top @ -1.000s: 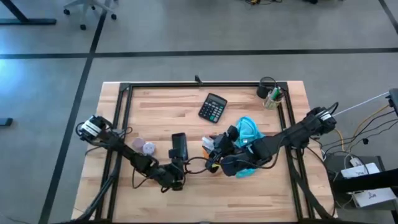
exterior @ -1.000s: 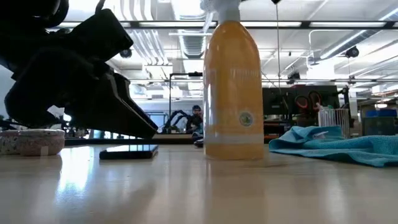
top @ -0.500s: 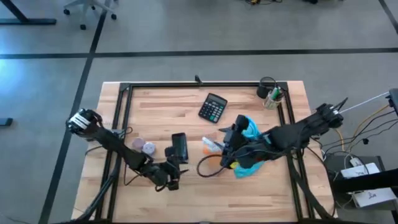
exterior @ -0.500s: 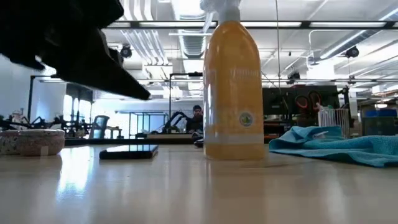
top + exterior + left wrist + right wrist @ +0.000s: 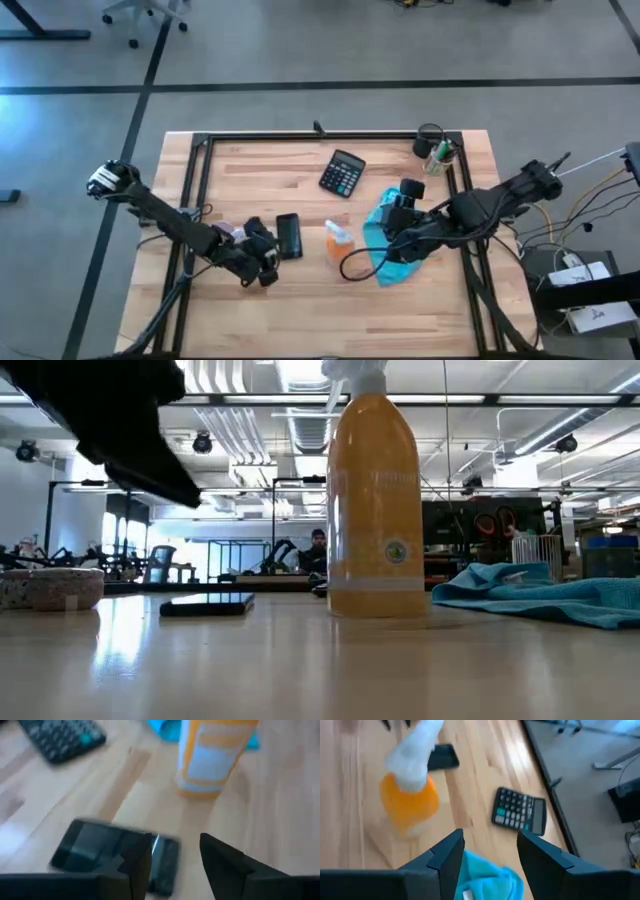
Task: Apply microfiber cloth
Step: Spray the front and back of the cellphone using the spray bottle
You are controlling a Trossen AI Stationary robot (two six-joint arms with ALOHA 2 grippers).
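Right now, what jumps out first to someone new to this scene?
The orange bottle stands upright mid-table, filling the low view. Beside it toward the right arm lies the turquoise cloth, with the open right tool poised over it. The open left tool hovers by the black phone.

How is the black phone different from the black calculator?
The flat black phone has a smooth, blank face, while the black calculator is covered in rows of buttons. The phone is narrower; the calculator is wider. The phone lies near the left gripper, whereas the calculator lies farther back, away from both grippers. Both are dark, flat and resting on the wooden table.
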